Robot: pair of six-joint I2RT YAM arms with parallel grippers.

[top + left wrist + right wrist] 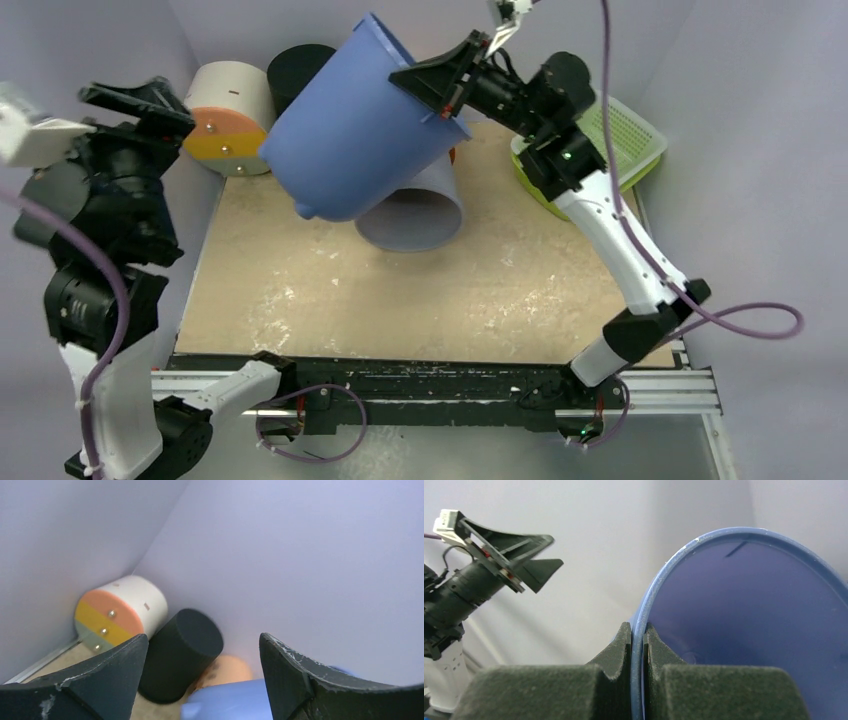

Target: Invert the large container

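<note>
The large container (350, 135) is a blue bucket, lifted off the table and tilted, with its base toward the lower left and its mouth toward the upper right. My right gripper (442, 88) is shut on its rim. In the right wrist view the two fingers of this gripper (638, 628) pinch the thin blue wall, and the dark inside of the container (754, 625) fills the right half. My left gripper (165, 110) hangs open at the far left, apart from the bucket. Nothing sits between the fingers of the left gripper (202, 637), and a blue edge of the container (230, 700) shows below.
A paler lavender tub (415, 215) lies on its side under the bucket. A white cylinder with an orange and yellow face (230, 130) and a black cylinder (300, 70) stand at the back left. A green basket (630, 135) sits at the back right. Walls close the sides.
</note>
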